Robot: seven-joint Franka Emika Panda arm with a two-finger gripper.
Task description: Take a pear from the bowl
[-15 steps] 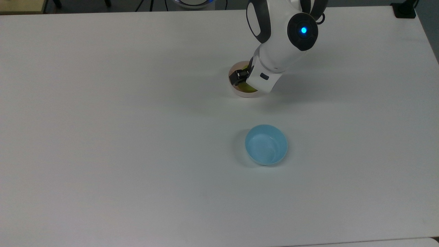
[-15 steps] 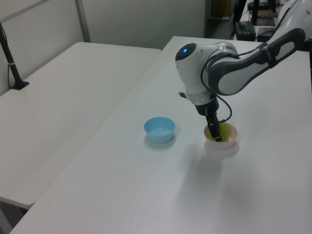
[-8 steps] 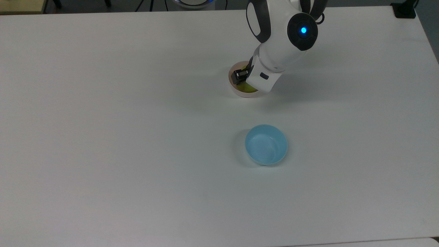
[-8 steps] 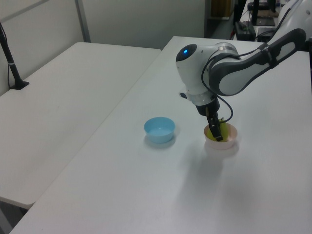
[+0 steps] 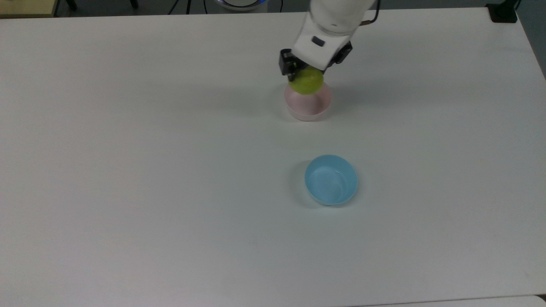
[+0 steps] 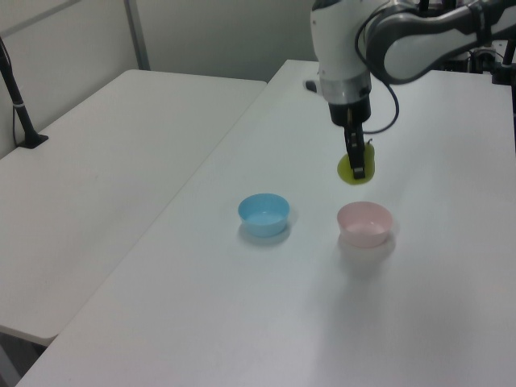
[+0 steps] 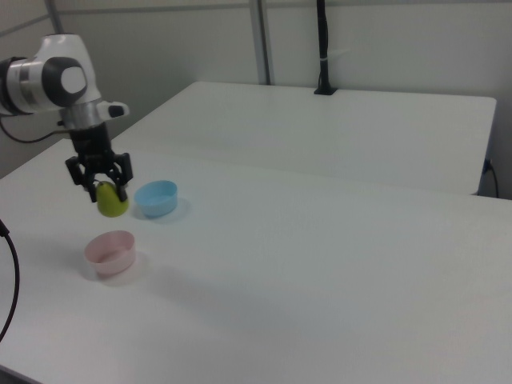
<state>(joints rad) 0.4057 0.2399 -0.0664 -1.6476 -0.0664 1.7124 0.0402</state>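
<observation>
Above the bowl point(image 6: 364, 223), well clear of its rim, the pincer point(image 6: 355, 164) grips the pear point(image 6: 350, 171), which hangs stem-up, straight below it.

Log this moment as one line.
hand: shut on pear | pear: lifted above pink bowl | blue bowl: empty

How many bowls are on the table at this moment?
2. The pink bowl sits directly below the pear held in the gripper. The light blue bowl stands apart from it, to the left view's left. Nothing on the table could hide another.
</observation>
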